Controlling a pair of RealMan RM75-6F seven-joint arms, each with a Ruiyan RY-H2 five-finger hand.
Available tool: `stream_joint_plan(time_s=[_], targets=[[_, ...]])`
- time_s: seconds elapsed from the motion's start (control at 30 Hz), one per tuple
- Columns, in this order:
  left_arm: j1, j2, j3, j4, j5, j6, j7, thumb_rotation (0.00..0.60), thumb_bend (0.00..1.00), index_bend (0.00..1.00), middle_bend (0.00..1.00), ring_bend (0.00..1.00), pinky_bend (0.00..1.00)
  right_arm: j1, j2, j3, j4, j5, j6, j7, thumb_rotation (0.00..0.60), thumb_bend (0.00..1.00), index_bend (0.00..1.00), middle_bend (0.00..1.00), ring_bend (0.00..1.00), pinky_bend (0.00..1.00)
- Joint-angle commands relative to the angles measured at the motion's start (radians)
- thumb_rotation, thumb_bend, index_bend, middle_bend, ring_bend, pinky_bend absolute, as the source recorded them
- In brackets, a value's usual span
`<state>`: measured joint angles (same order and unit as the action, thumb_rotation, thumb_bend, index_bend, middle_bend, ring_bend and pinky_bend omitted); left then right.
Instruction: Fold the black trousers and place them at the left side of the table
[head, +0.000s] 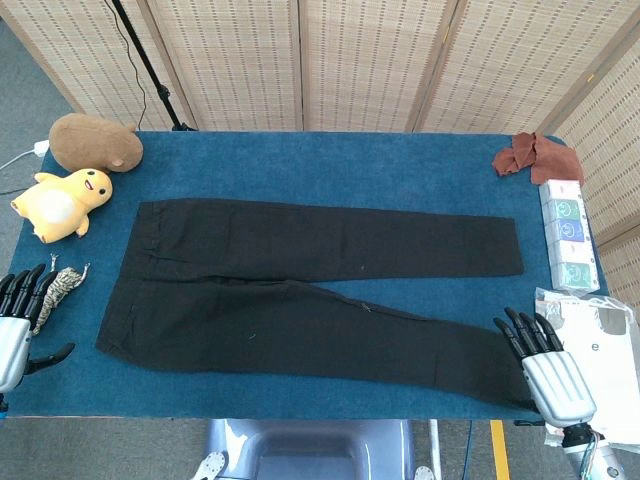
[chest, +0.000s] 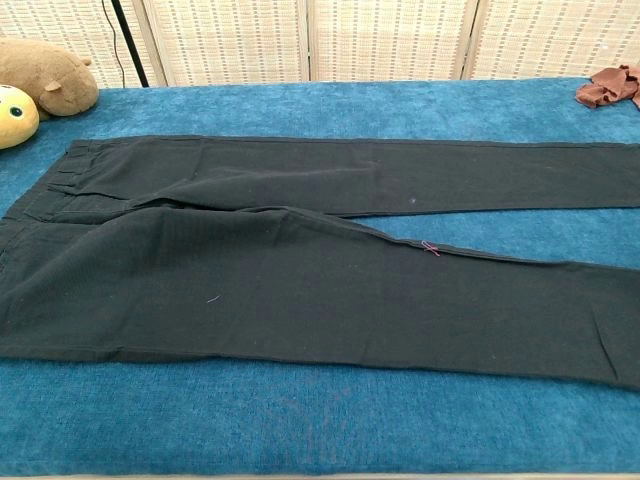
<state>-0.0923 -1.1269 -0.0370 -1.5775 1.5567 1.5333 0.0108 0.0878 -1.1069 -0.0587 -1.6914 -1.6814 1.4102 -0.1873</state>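
Lying flat and fully spread on the blue tabletop (head: 320, 160), the black trousers (head: 300, 290) were seen with their long axis running across the robot, waistband toward its left and cuffs toward its right, the two legs parted in a narrow V. At the near edge, the right robot hand (head: 548, 370) was held with fingers apart and nothing in its grasp, its fingertips (head: 512, 322) just beside, perhaps over, the cuff of the nearer leg (head: 505, 365). The left robot hand (head: 15, 330) was likewise held open and empty at the near left corner, apart from the waistband (head: 130, 285), with a small toy lizard (head: 58, 287) just beside it. The right robot hand was therefore judged the nearer to the garment, and the cuff end the likelier first grasp for a fold carried leftward along the long axis. No fold had yet been made. Farther back, a yellow plush chick (head: 62, 203) and a brown plush animal (head: 95, 141) were set at the far left, and a crumpled brown cloth (head: 535, 157) at the far right.
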Motion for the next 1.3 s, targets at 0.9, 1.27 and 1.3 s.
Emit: stream_joint_plan(time_s=[0.9,1.27,1.3], targets=[[0.007,0.015,-0.001,-0.001,0.008,0.017,-0.047,0.600,0.00,0.00,0.00,0.00,0.00,0.002,-0.305,-0.045,0.271,-0.090,-0.021,-0.172,0.600,0.00,0.00,0.00,0.00,0.00],[0.006,0.018,-0.001,-0.002,0.006,0.014,-0.053,0.600,0.00,0.00,0.00,0.00,0.00,0.002,-0.379,-0.032,0.381,-0.078,-0.009,-0.178,0.600,0.00,0.04,0.00,0.00,0.00],[0.006,0.018,-0.001,-0.001,0.005,0.013,-0.053,0.600,0.00,0.00,0.00,0.00,0.00,0.002,-0.384,-0.030,0.391,-0.077,-0.004,-0.175,0.600,0.00,0.05,0.00,0.00,0.00]])
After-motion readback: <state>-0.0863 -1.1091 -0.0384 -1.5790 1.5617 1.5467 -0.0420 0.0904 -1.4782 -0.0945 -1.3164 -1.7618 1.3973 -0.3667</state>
